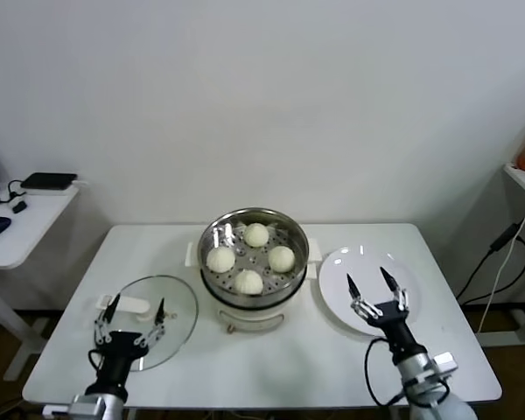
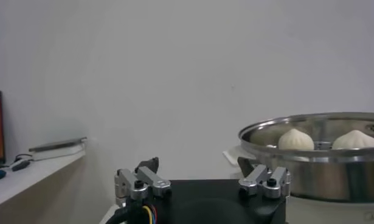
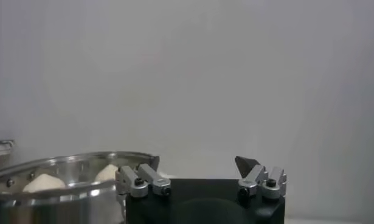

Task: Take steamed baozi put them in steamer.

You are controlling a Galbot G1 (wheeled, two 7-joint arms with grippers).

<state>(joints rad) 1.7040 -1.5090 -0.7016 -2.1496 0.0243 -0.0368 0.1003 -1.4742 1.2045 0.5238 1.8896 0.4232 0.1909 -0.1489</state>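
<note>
I see the table (image 1: 332,367) with the steamer (image 1: 254,262) at centre, four steamed baozi (image 1: 248,281) inside. At its 3 o'clock the plate (image 1: 332,276); my right gripper (image 1: 371,282) hovers there, jaws wide, empty. At 8 o'clock, my left gripper (image 1: 136,306), also spread, over the glass lid (image 1: 179,315).

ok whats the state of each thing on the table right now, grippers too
round stainless-steel steamer pot: uncovered, four buns inside
four off-white steamed baozi: all sitting on the perforated floor of the pot
round glass lid: off the pot, lying flat on the table
flat white plate: bare
left gripper: open, over the lid, holding nothing
right gripper: open, over the plate, holding nothing
</note>
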